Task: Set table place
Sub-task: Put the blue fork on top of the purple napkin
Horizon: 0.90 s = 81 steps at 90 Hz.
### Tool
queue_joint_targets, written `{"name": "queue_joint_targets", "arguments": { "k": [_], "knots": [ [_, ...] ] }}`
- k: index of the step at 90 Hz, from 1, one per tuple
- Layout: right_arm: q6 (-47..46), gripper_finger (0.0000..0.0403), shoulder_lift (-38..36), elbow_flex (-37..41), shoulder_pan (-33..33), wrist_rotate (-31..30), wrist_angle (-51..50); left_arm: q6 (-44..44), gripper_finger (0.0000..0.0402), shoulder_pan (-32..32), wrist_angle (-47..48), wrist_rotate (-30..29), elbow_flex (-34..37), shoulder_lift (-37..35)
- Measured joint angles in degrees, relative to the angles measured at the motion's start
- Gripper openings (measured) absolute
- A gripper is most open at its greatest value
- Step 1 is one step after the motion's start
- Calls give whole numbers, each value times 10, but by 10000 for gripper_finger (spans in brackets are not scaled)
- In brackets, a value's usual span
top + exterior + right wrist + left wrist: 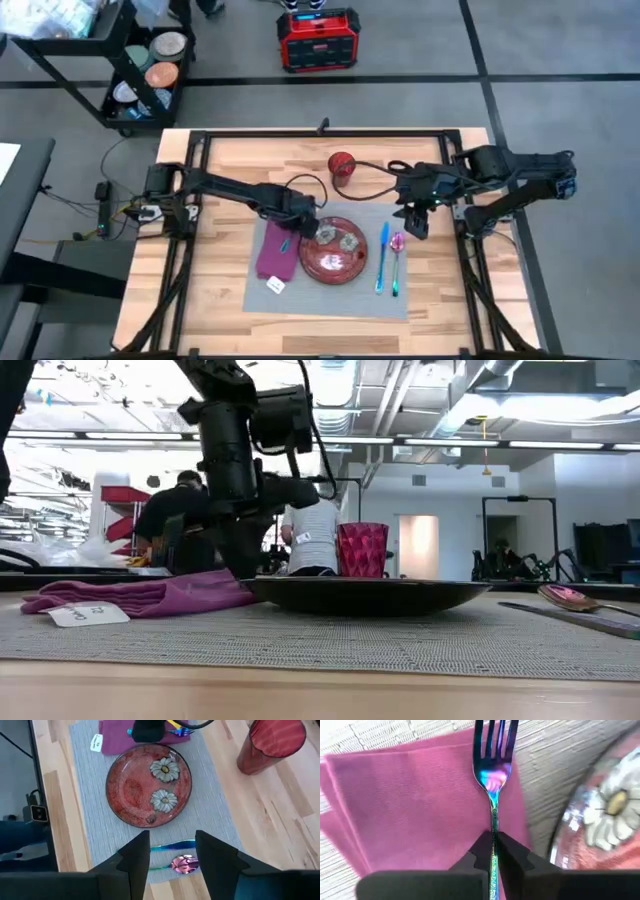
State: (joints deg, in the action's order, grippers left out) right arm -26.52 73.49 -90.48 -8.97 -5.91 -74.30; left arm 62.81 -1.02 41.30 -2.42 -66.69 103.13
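Only the left wrist view shows the left end effector [494, 851] clamped on the handle of an iridescent metal fork [493, 770], tines over the folded magenta cloth napkin [415, 805]. The high view sets that arm between the napkin and the round red daisy-painted plate [334, 250]. The right wrist view shows the right end effector [171, 851] spread wide above an iridescent spoon [183, 863] and blue knife [172, 846]. The large grey woven rectangular placemat [345, 295] lies flat at the middle of the light plank worktop [225, 300]. A red faceted tumbler [342, 165] stands beyond it.
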Motion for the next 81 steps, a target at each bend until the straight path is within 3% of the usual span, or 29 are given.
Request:
{"name": "queue_joint_targets", "arguments": {
  "k": [45,81],
  "knots": [
    [10,146,0,0,0,0,-5,128,1,89,65,-21,-4,-9],
    [17,146,0,0,0,-1,-5,163,0,78,32,-37,36,-8]
  ]
}}
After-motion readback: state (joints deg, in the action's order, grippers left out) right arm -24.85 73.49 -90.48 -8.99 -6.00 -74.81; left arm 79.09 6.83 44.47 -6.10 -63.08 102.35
